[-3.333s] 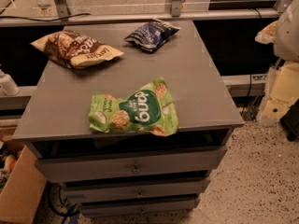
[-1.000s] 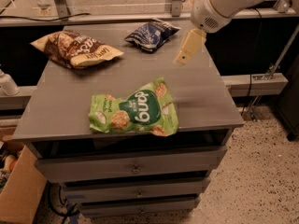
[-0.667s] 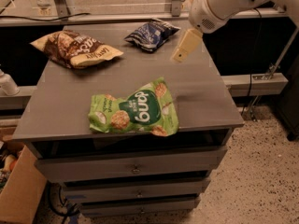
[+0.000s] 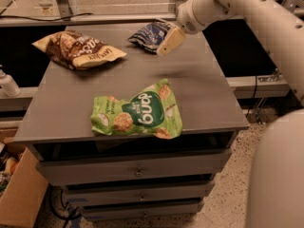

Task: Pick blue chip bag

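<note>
Gripper [image 4: 170, 42] sat at the far-right part of the tabletop [image 4: 204, 89], at the right edge of the blue chip bag [image 4: 148, 35]. It overlapped that edge of the bag in this view; contact or a gap above it couldn't be judged. Only one tan wedge of the gripper showed, angled down and to the left, so whether it was spread or clamped couldn't be made out. Nothing was visibly held.

White arm [image 4: 237, 6] came in from the upper right, with the wrist just right of the bag.

Blue chip bag: flat on the tabletop near the back edge, right of centre, crinkled, dark navy with white markings. Smallest of the three bags.

Other items on the tabletop:
- Green bag [image 4: 137, 112] with round snack images, lying flat at the front edge, roughly centred, its lower corner at the lip. Well apart from the blue one.
- Yellow-and-brown bag [image 4: 76, 49], back left, lying flat, clear of the other two.

Below the tabletop was a stack of grey drawers [image 4: 137, 172]. A cardboard box [image 4: 21, 198] stood on the speckled floor [image 4: 230, 194] at lower left. A white, out-of-focus part of the robot [image 4: 278, 175] filled the lower right corner.
</note>
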Motion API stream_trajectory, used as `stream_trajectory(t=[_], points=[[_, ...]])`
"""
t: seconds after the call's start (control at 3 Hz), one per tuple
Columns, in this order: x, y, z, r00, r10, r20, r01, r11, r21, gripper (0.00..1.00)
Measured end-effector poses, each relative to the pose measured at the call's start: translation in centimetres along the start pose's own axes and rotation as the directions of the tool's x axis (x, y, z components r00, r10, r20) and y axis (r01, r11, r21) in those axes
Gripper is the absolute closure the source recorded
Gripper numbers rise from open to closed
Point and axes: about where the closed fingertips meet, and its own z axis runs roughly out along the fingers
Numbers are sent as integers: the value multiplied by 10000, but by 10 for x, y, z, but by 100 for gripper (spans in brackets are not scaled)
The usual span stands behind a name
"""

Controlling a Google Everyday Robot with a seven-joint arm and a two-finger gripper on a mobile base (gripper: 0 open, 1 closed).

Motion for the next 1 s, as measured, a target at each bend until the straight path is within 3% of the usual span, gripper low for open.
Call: stream_trajectory(t=[0.33, 0.67, 1.0], points=[[11, -15, 58, 9951, 982, 66, -980, 9947, -313, 0], [16, -20, 100, 9883, 1525, -45, -1526, 9869, -525, 0], [20, -22, 127, 9822, 1869, -183, -1877, 9806, -573, 17]])
